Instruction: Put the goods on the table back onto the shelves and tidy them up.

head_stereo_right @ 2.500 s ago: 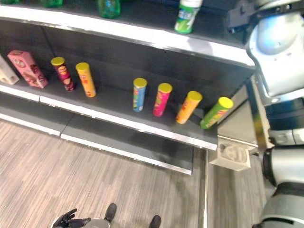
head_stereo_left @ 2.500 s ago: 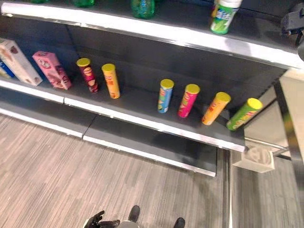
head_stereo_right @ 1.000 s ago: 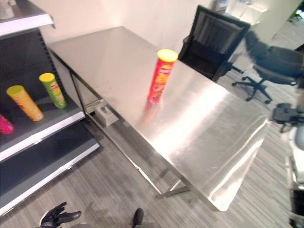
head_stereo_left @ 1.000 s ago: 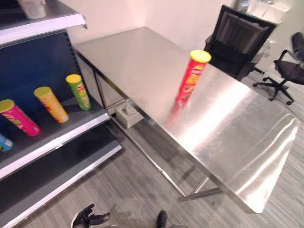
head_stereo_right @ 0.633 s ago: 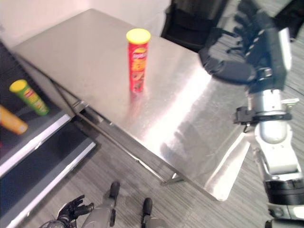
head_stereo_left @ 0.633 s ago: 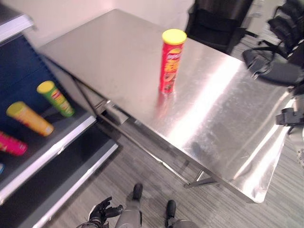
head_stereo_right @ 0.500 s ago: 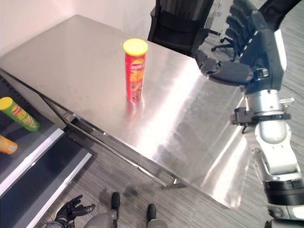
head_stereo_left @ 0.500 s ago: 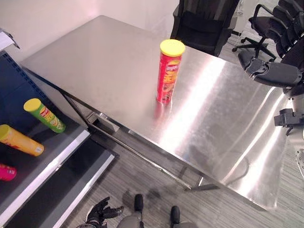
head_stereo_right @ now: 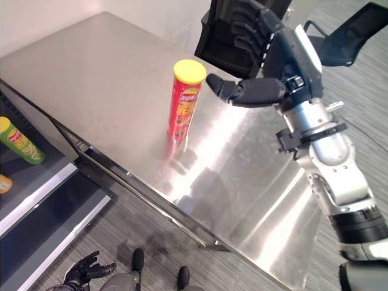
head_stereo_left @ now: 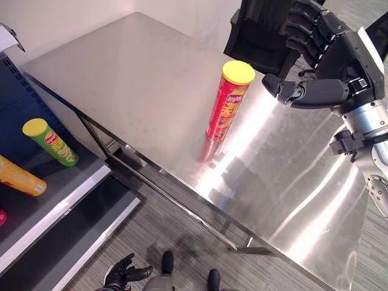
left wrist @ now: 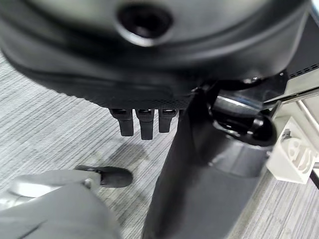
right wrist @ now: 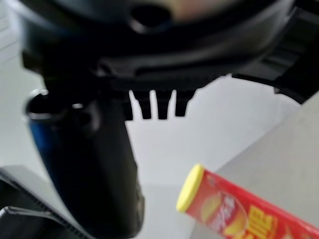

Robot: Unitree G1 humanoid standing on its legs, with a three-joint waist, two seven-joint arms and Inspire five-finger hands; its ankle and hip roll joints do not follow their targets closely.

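A tall red chip can (head_stereo_left: pixel 227 100) with a yellow lid stands upright on the steel table (head_stereo_left: pixel 139 79). My right hand (head_stereo_left: pixel 324 60) hovers open just to the right of the can's top, thumb (head_stereo_right: pixel 239 91) pointing at the lid and not touching it. The right wrist view shows the red chip can (right wrist: pixel 234 211) past the thumb (right wrist: pixel 94 164). My left hand (head_stereo_left: pixel 124 273) hangs low by the floor with relaxed fingers, holding nothing. On the shelf (head_stereo_left: pixel 54 197) at the left stand a green can (head_stereo_left: pixel 51 142) and an orange can (head_stereo_left: pixel 21 179).
A black office chair (head_stereo_left: pixel 260 30) stands behind the table, with another chair (head_stereo_right: pixel 351 36) at the far right. The table's near edge and frame (head_stereo_left: pixel 182 200) run diagonally across the grey wood floor. A lower shelf board (head_stereo_left: pixel 73 242) sits beneath the cans.
My right hand has swung in from the right toward the can's top, staying open. The camera has shifted a little, so the can sits further right in the picture.
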